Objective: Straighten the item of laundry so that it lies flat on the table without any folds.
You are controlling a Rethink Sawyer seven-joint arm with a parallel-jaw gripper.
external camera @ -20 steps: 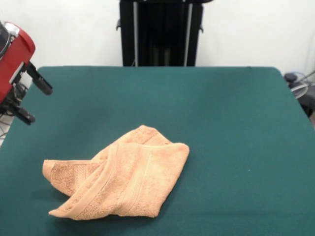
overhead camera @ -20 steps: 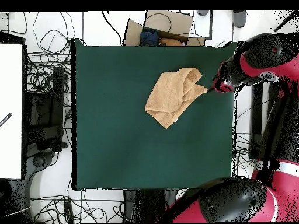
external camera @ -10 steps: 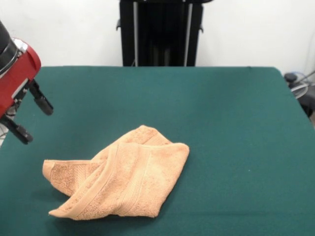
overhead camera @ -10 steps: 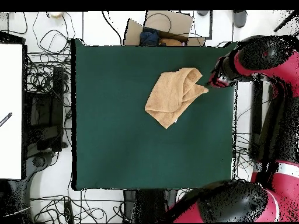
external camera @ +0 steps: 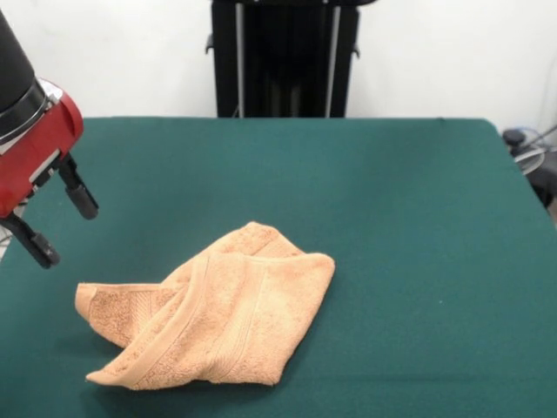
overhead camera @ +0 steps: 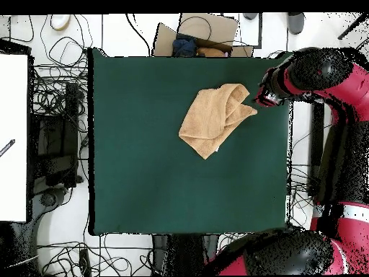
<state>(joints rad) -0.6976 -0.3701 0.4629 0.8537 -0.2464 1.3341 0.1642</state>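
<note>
The item of laundry (external camera: pixel 218 318) is an orange-tan towel lying folded over itself on the near left part of the green table (external camera: pixel 392 218), with a banded edge running diagonally across its top layer. One corner sticks out to the left. My gripper (external camera: pixel 68 233) hangs open and empty above the table's left edge, up and to the left of the towel, apart from it. In the overhead view the towel (overhead camera: pixel 214 119) lies in the table's (overhead camera: pixel 144 159) upper right, and the gripper (overhead camera: pixel 263 97) is just right of its pointed corner.
A black stand (external camera: pixel 283 57) rises behind the table's far edge. Cables (overhead camera: pixel 54 94) lie on the floor around the table. A cardboard box (overhead camera: pixel 198 34) sits beyond the top edge, and a white board (overhead camera: pixel 13 137) lies at the far left.
The gripper has come down and moved a little closer to the towel's protruding corner, staying open. The towel has not moved.
</note>
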